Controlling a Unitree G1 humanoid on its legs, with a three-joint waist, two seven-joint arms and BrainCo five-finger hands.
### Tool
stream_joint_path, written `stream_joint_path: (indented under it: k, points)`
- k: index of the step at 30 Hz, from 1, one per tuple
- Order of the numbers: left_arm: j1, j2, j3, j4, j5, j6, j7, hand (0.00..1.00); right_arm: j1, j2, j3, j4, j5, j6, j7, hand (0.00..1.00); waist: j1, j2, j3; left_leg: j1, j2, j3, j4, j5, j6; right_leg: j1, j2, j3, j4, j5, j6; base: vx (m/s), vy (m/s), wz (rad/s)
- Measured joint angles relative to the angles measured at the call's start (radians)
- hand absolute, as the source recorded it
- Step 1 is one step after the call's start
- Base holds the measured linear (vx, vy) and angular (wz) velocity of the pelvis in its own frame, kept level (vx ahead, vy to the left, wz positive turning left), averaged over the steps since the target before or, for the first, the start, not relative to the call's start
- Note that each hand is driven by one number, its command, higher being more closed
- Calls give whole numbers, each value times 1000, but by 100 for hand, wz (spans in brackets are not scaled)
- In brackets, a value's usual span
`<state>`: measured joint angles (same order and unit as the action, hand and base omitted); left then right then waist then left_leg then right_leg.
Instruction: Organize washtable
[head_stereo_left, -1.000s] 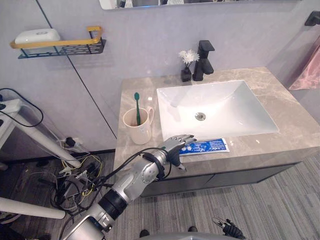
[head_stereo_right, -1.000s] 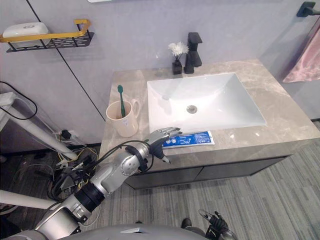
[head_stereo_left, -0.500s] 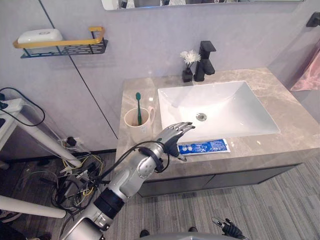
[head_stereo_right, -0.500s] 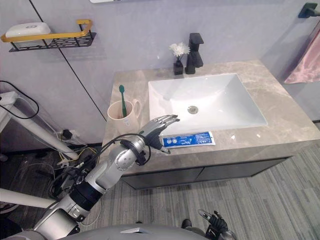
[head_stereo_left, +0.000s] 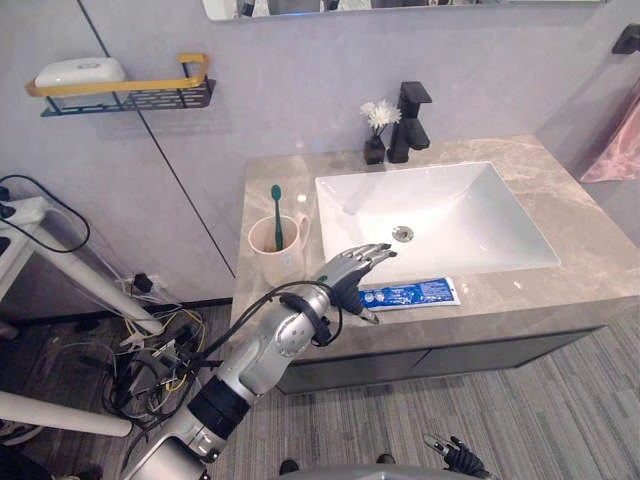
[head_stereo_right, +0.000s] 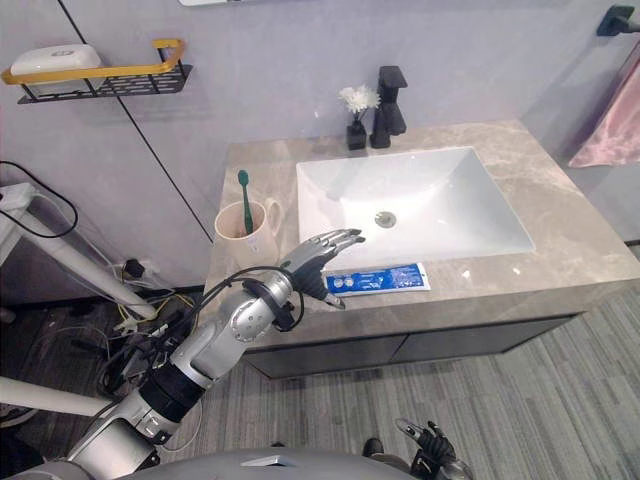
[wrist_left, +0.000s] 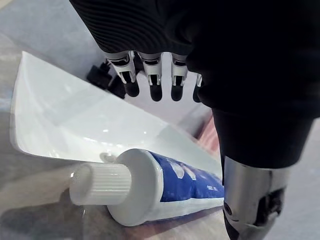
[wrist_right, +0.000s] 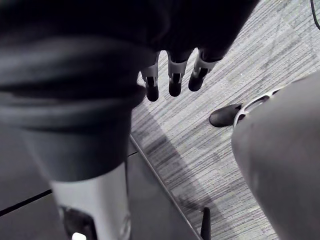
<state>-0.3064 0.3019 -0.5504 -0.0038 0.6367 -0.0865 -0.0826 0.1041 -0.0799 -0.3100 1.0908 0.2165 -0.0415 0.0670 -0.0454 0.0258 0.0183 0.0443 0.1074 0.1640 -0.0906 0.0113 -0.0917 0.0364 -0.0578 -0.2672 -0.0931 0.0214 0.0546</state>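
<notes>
The tube (head_stereo_left: 408, 293), laid along the counter's (head_stereo_left: 560, 215) front edge before the sink (head_stereo_left: 440, 215), could be knocked to the floor (head_stereo_left: 500, 410) if swiped by the left hand (head_stereo_left: 348, 272), outstretched, empty and seemingly held just above the cap (wrist_left: 100, 184), while the right hand (wrist_right: 175, 80) is left slack.

We see a beige-grey marbled table (head_stereo_left: 585, 245) around a plain white sink (head_stereo_left: 440, 215), with a matt black tap (head_stereo_left: 410, 120) and white flowers (head_stereo_left: 378, 112) in a dark vase (head_stereo_left: 373, 150). Our toothpaste tube (head_stereo_left: 412, 293) is blue with white print and a ribbed white cap (wrist_left: 100, 184); the cup (head_stereo_left: 275, 258) is cream, the toothbrush (head_stereo_left: 275, 215) green. The shelf (head_stereo_left: 130, 99) is black mesh with a yellow rail (head_stereo_left: 120, 86), the towel (head_stereo_left: 612, 150) pink, the floor (head_stereo_left: 520, 410) streaked grey.
</notes>
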Motion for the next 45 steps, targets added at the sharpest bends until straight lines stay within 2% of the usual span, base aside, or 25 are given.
stream_joint_path:
  k: [9, 25, 26, 45]
  points:
    - [0, -1, -47, 2, -2, -1, -17, 0, 0, 0, 0, 0, 0, 0, 0, 0, -1, 0, 0, -2, 0, 0, -1, 0, 0, -2, 0, 0, -2, 0, 0, 0, 0, 0]
    - [-8, -8, -51, 40, -4, -2, -17, 0, -1, 1, -6, 0, 0, 0, 0, 0, -4, 0, 0, -5, 0, 12, -1, 0, 0, -11, 0, 7, -5, 0, 0, 0, 0, 0]
    - [-8, -8, -52, 42, -4, -2, -17, 100, -1, 1, -6, 0, 0, 0, 0, 0, -4, 0, 0, -6, 0, 13, -1, 0, 0, -12, 0, 8, -5, 0, 0, -5, 3, -4]
    - [-16, -24, -69, 65, -6, -8, -12, 100, -2, 2, -18, 0, 0, 0, -1, 0, -8, 0, 0, -20, 0, 26, -1, 0, 0, -35, 1, 28, -5, 7, 3, 1, 1, -3]
